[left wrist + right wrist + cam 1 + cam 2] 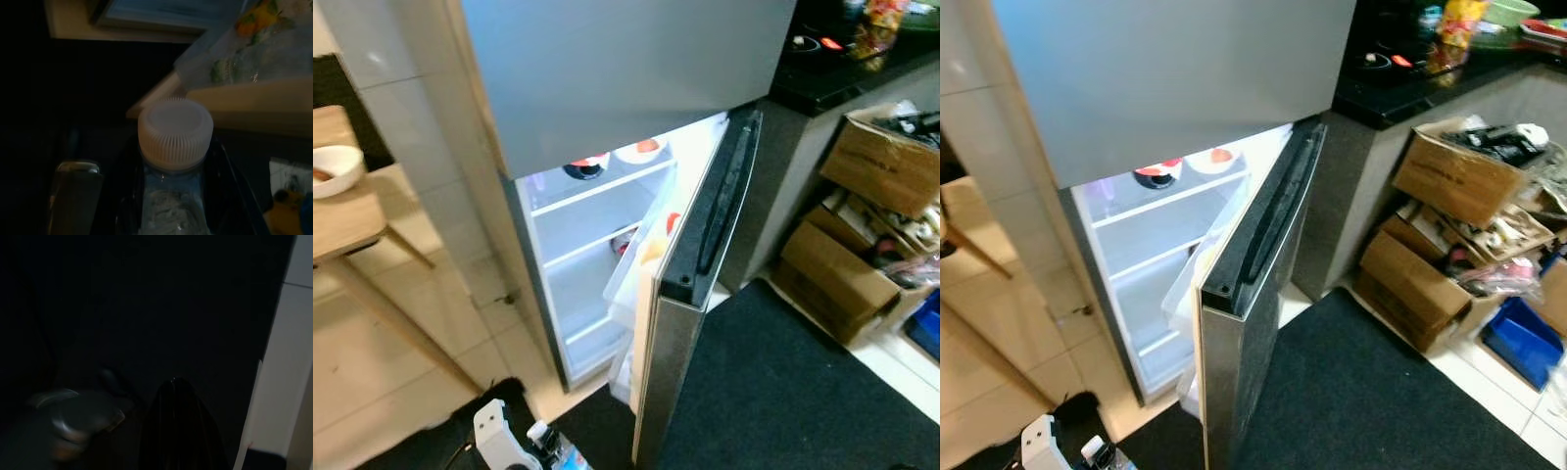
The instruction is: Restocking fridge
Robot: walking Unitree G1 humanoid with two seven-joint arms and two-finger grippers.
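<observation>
On the tiled kitchen floor before the fridge, the left gripper is clamping a capped water bottle low below the open door, probably for shelving; the right gripper's state is unclear

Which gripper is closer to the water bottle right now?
Left. The left gripper is shut on the water bottle, its black fingers on both sides just below the white cap. The right gripper hangs over the dark mat, with no bottle near it.
</observation>
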